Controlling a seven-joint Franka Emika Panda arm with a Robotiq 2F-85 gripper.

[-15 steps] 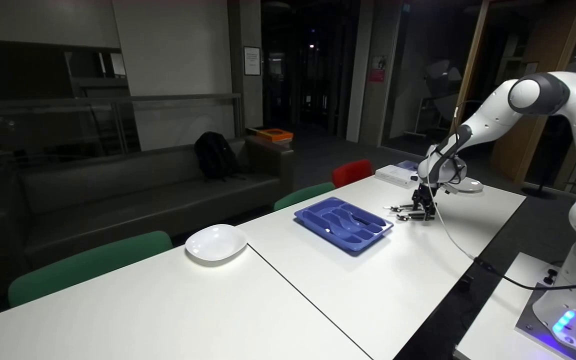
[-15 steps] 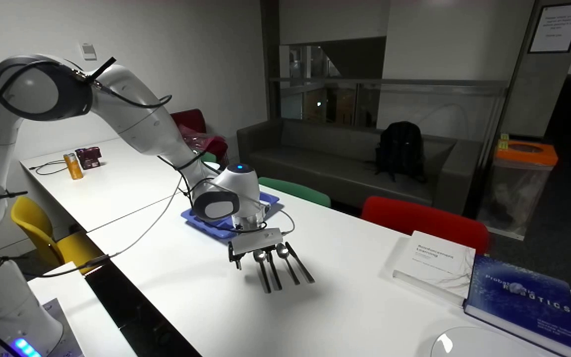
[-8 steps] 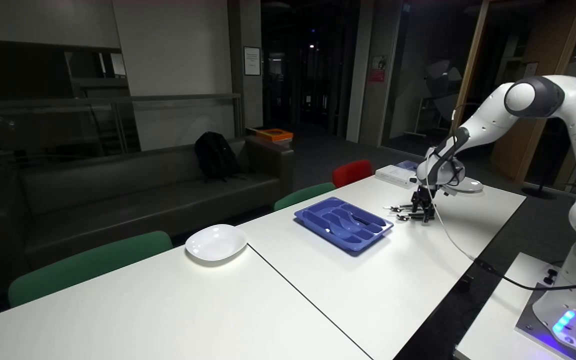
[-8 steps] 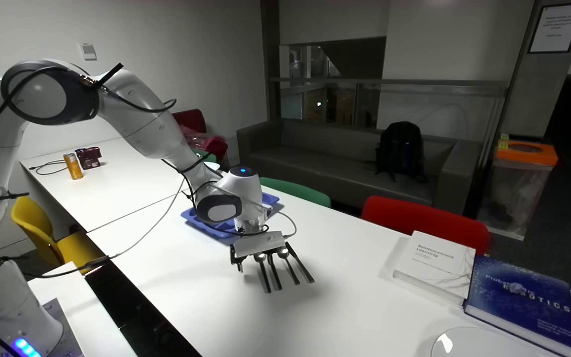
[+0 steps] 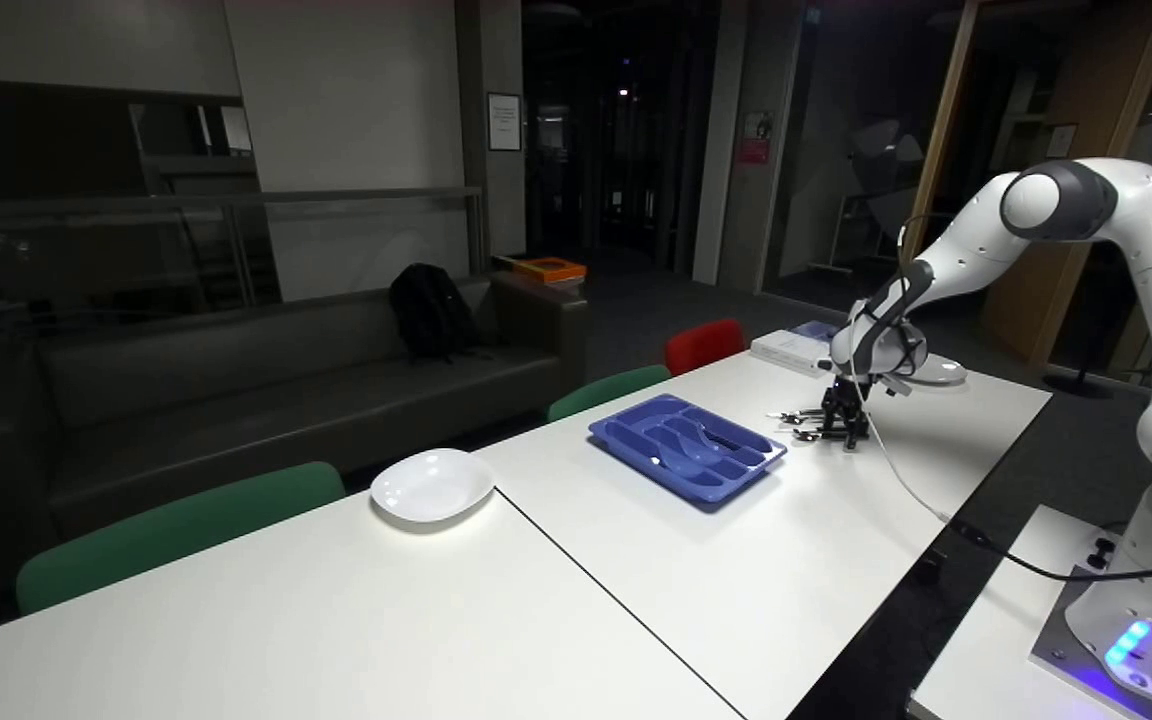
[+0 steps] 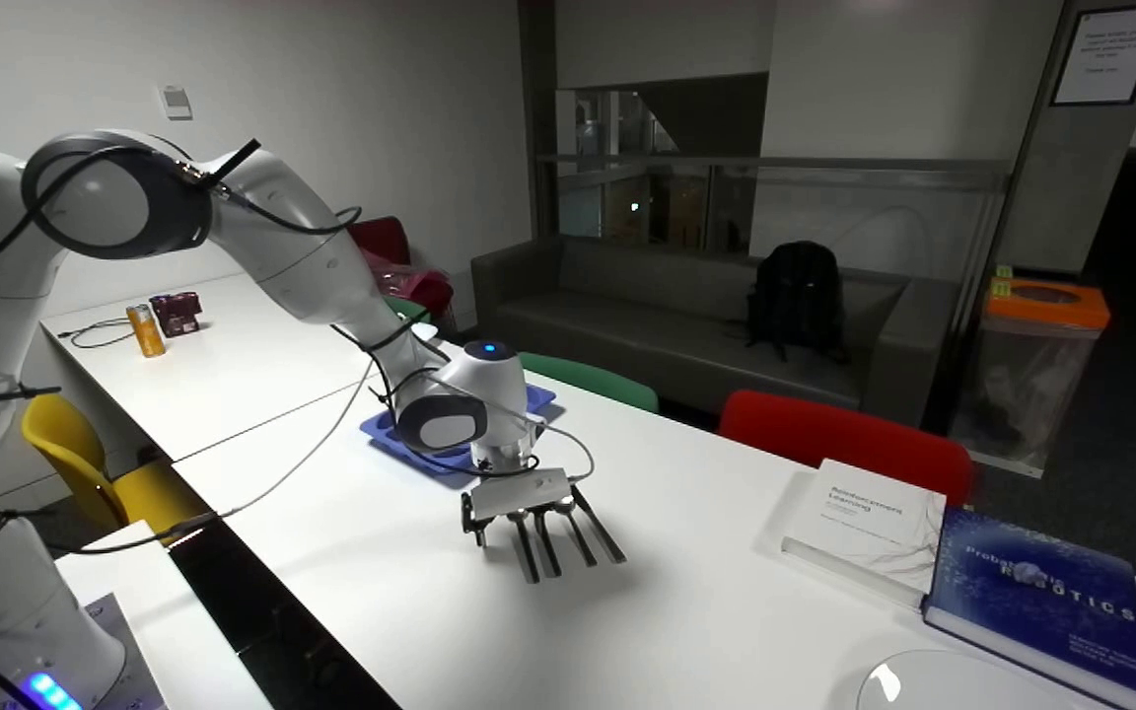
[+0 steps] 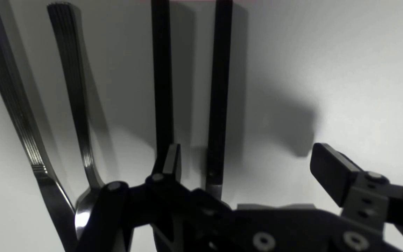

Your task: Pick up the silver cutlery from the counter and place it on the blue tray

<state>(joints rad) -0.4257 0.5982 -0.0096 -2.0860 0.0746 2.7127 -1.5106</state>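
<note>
Saw the silver cutlery [image 6: 547, 548] lying on the counter [image 5: 626, 545], four slim pieces side by side, apart from one another. In the wrist view, found the outermost dark handle [image 7: 219, 98] between the spread fingers [image 7: 327, 168] of the tool [image 7: 245, 157], much nearer to one than to the other. Found the neighbouring dark handle [image 7: 163, 87] running in behind the near finger, apparently beneath. Saw the tool parted wide, with hold of nothing. Could not tell touching from hovering at that near finger.

Judged lowering there the chief danger: likely to pin or tip the neighbouring dark handle, through landing on top of it instead of in the gap. Feared, on closing, a sideways shove of the outermost dark handle because of the lopsided straddle, then a slanting or slipping grip because of thin, probably slick metal.

Farther out, saw the blue tray [image 5: 648, 468] near the cutlery, partly hidden behind the arm [image 6: 302, 256] in an exterior view. Expected, from a crooked hold, a piece caught on the low rim or laid across the dividers.
</note>
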